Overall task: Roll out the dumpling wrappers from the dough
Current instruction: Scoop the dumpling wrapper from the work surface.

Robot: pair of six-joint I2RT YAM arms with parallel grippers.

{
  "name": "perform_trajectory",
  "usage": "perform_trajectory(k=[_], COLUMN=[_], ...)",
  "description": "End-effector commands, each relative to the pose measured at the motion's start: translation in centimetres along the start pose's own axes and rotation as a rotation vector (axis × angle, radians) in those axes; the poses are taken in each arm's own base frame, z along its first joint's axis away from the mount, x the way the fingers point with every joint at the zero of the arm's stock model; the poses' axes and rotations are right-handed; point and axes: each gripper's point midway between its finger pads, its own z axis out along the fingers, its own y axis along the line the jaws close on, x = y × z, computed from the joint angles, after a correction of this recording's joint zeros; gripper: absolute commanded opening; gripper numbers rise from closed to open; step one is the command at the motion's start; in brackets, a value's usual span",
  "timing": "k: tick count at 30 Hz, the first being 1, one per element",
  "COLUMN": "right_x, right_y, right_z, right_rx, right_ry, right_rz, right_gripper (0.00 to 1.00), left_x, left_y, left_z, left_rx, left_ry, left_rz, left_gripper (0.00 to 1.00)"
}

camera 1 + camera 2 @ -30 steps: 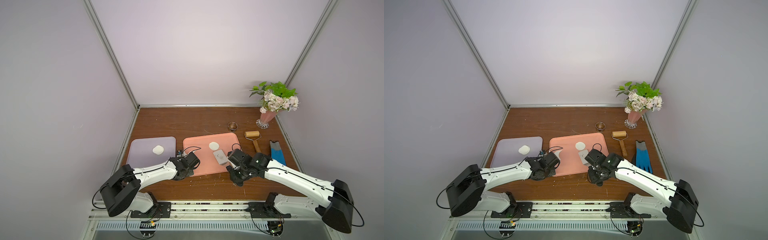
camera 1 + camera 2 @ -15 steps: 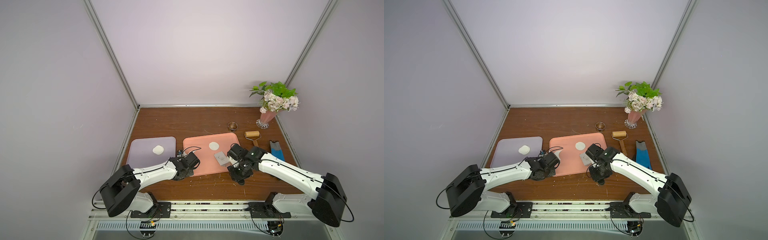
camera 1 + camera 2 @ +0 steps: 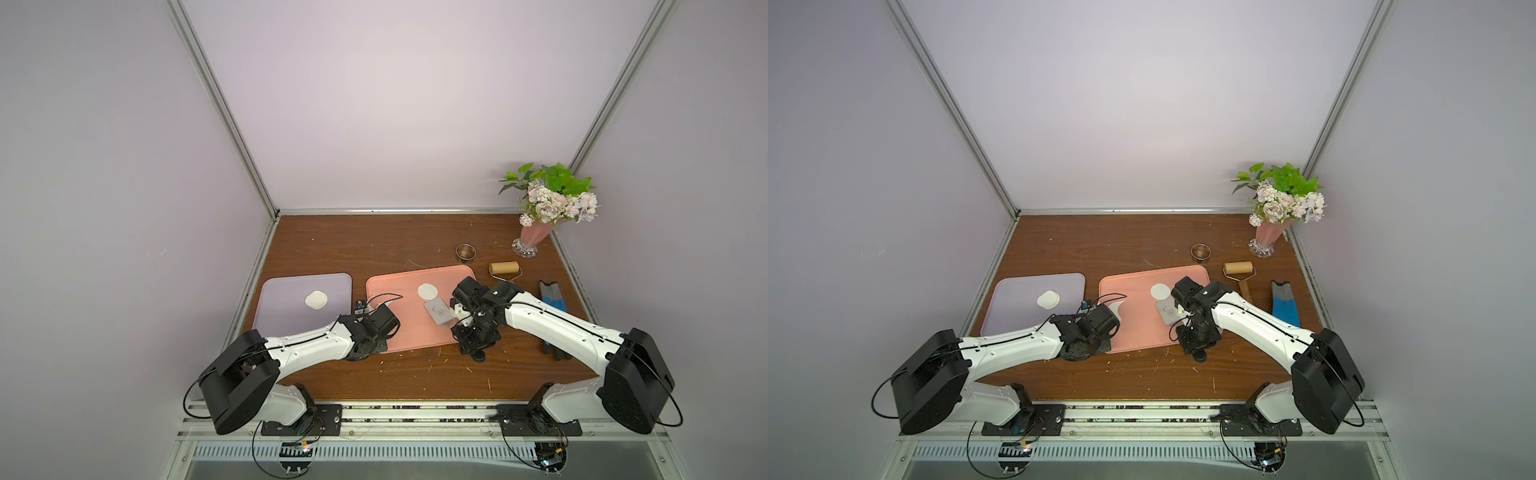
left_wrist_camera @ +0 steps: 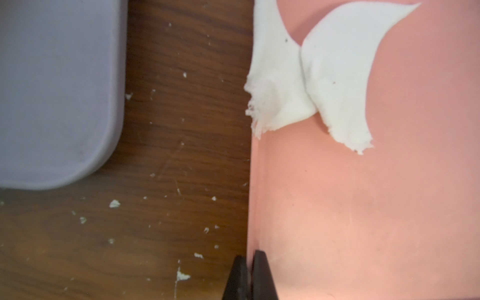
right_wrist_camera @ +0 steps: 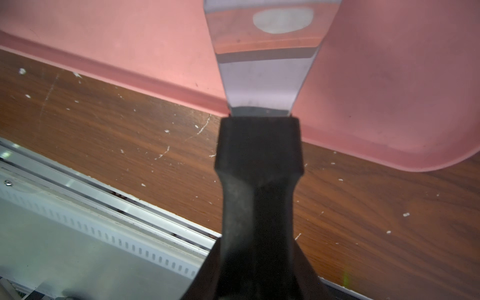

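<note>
Step in hand, as I judge it: lifting the round wrapper (image 3: 427,291) off the pink tray (image 3: 399,332) with the scraper (image 3: 438,312), presumably bound for the purple tray (image 3: 282,320), where stacked wrappers (image 3: 316,299) lie near the middle.

Right gripper (image 3: 459,311): partly closed, clamped on the scraper's black handle, with the steel blade pointing away from me over the pink tray.

Left gripper (image 4: 248,272): fully closed. In the left wrist view its tips straddle the pink tray's left rim and look to be pinching it. The dough scrap (image 4: 311,78) lies on that same edge, clear of the tips.

Position: the round wrapper lies flat on the far middle part of the pink tray, just beyond the blade's far end and to the far left of the right gripper. In both top views the blade corner and the disc edge come very close. I cannot tell whether the blade has got under the disc.

Technique notes to self:
- Lay the blade nearly flat on the tray before pushing. A steep angle would gouge or fold the disc.
- Push forward in one steady stroke until the disc sits mostly on the steel.
- Rely on the left-hand pinch to stop the tray sliding with the push.
- Lift level, since the soft disc will droop over the blade's edges.

Roller (image 3: 503,267) and ring cutter (image 3: 465,251) sit on the counter (image 3: 353,241), far right.
</note>
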Motion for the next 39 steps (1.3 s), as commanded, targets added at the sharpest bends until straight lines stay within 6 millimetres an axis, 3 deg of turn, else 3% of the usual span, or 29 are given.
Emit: perform_trajectory(k=[1, 21, 39], right_x=[-0.6, -4.3, -6.4], right_y=[0.1, -0.2, -0.7], right_z=[-0.9, 0.0, 1.0], right_rx=[-0.017, -0.004, 0.009], right_ry=[-0.004, -0.093, -0.149], right_rz=[-0.022, 0.0, 0.028], right_gripper=[0.0, 0.0, 0.0], left_x=[1.3, 1.3, 1.2], left_y=[0.7, 0.5, 0.3], left_z=[-0.1, 0.0, -0.1], left_rx=[-0.021, -0.022, -0.021], left_ry=[0.044, 0.043, 0.04], left_rz=[0.042, 0.046, 0.046], left_gripper=[0.0, 0.0, 0.0])
